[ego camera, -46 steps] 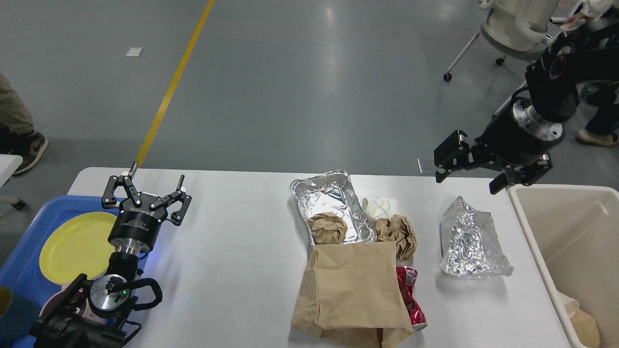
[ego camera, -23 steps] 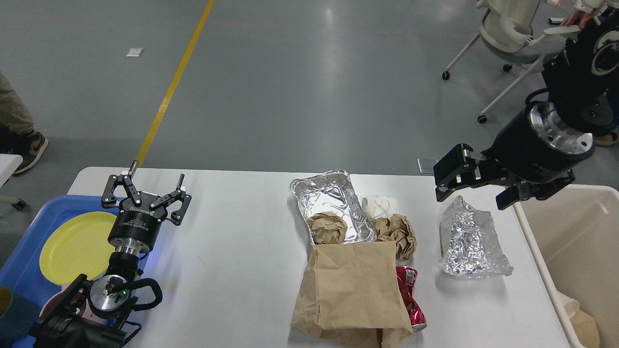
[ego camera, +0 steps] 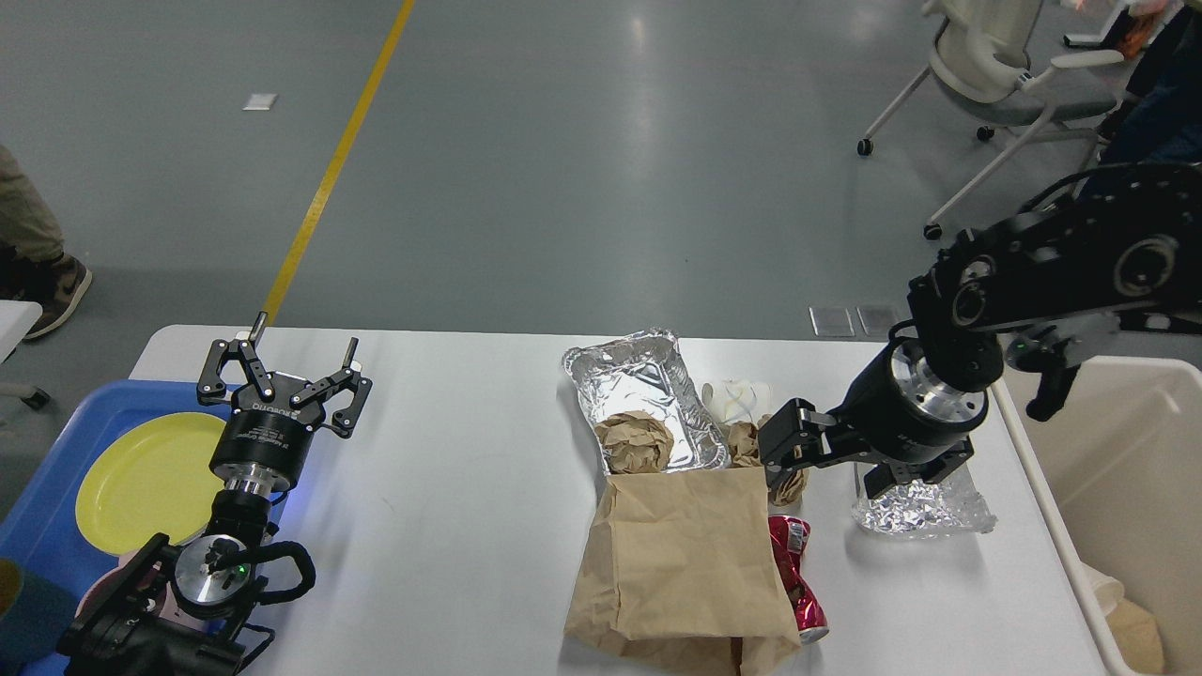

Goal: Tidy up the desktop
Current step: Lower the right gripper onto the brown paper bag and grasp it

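Head view: on the wide white desktop [ego camera: 451, 488], the right gripper [ego camera: 831, 460], fingers spread and empty, hangs between a crumpled brown paper ball [ego camera: 784, 460] on its left and crinkled foil wrap [ego camera: 925, 512] on its right. The left gripper [ego camera: 282, 380], also spread, is far off.

Single view only, head cam, nothing else to cross-check against. Mounted above the near edge of the bench [ego camera: 451, 526], pitched forward and down, so the white top fills the lower half of frame and grey floor [ego camera: 582, 169] the upper half. Medium range: the whole bench width fits, far edge running across mid-frame. Left arm enters at 7 o'clock, right arm at 3 o'clock. Blue tray [ego camera: 56, 488] clipped at 8 o'clock, beige bin [ego camera: 1108, 488] clipped at 4 o'clock. Yellow floor line [ego camera: 329, 178] runs toward 12 o'clock; office chair [ego camera: 995, 66] at 1 o'clock.
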Controlling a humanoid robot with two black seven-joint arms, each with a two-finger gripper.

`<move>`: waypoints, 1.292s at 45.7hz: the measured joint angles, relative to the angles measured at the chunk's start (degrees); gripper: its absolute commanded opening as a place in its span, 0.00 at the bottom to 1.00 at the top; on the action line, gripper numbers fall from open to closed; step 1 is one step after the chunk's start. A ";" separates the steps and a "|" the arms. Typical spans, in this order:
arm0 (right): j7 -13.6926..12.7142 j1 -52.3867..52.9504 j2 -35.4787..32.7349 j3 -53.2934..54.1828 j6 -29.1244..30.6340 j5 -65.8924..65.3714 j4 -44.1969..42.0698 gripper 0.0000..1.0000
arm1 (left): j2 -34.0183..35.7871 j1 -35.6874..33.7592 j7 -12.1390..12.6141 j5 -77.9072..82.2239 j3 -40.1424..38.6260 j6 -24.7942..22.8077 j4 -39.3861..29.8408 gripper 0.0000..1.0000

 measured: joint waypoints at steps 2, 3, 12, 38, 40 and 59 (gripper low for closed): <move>0.01 -2.39 0.90 1.07 -1.55 -1.33 -0.65 0.98 | 0.00 -0.02 0.00 -0.01 -0.01 0.00 0.00 0.96; -0.02 -3.46 1.39 1.38 -2.32 -1.88 -0.97 0.98 | 0.00 -0.03 0.00 0.00 -0.02 0.00 0.00 0.96; -0.10 -13.79 5.75 2.19 -8.16 -3.66 -6.36 0.98 | 0.00 -0.03 0.00 0.00 -0.02 0.00 0.00 0.96; -0.09 -35.98 14.21 7.26 -17.19 -2.98 -24.57 0.98 | -0.01 -0.03 0.00 0.00 -0.01 0.01 0.00 0.96; -0.16 -36.94 14.87 7.31 -17.38 -3.01 -25.63 0.96 | 0.00 -0.03 0.00 0.00 -0.01 0.02 0.00 0.96; -0.41 -40.28 17.13 7.50 -17.12 -3.56 -27.08 0.00 | 0.00 -0.03 0.00 0.00 -0.01 0.02 0.00 0.96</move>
